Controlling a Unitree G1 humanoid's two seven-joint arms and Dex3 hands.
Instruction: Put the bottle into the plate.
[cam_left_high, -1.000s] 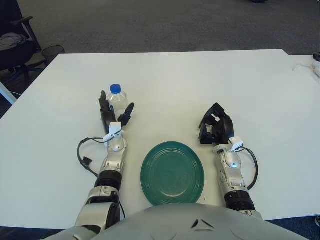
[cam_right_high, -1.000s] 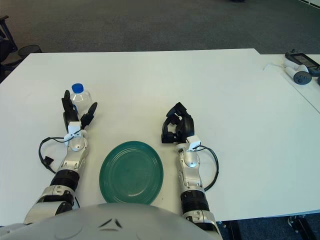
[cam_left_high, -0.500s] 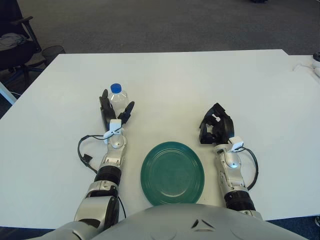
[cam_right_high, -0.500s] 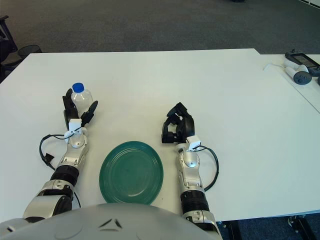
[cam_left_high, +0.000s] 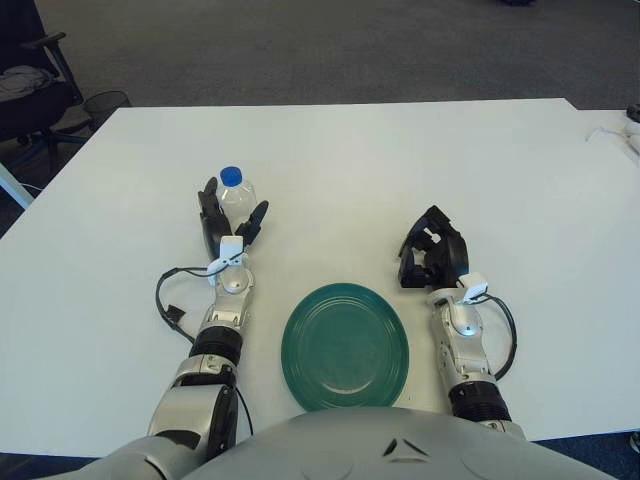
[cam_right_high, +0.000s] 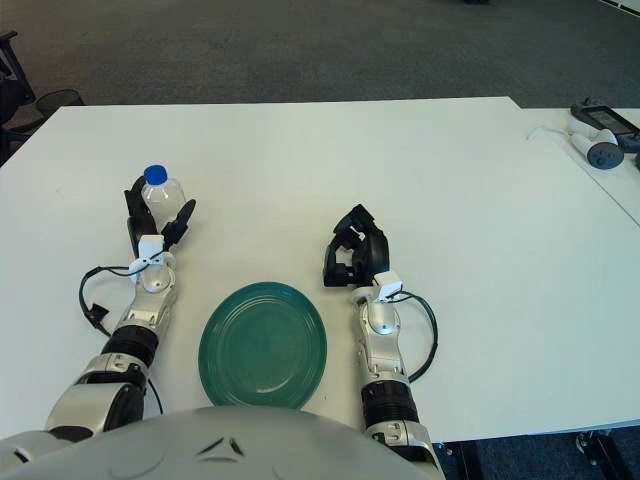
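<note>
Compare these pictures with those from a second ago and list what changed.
The left robot hand has closed slightly, its spread fingers now flanking the bottle more closely; no grasp is visible yet. The bottle, the green plate and the right robot hand, curled right of the plate, stayed put.

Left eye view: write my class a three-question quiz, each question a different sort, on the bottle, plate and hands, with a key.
1. True or false: the bottle lies in the plate.
2. Which hand has its fingers spread around the bottle? A) left hand B) right hand
3. Fill in: the bottle's cap is ____ in colour.

Key: 1 false, it stands upright on the table, apart from the plate. 2 A. 3 blue.
</note>
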